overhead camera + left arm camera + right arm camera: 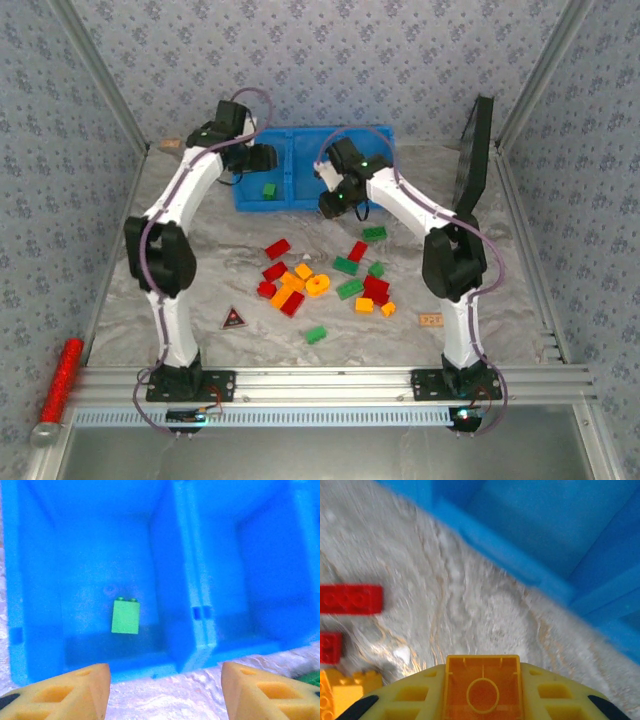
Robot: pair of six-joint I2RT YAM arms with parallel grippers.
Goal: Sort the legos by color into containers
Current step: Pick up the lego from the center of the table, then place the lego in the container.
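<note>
Orange plastic brick (482, 680), clamped in the right gripper (482, 697), may miss the blue plastic bin (495, 545) ahead if released this early; the left gripper (165, 687) hangs with jaws apart.

A 3-compartment bin (255, 205) sits at the table's (390, 345) far middle, with 1 brick (268, 189) in its left compartment. The right gripper (333, 203) grips a second brick (482, 690) at the bin's front edge. Loose bricks (320, 285) lie scattered nearer, between both arms. A triangular tag (233, 319) lies to their left, and a panel (475, 150) leans at the far right.
</note>
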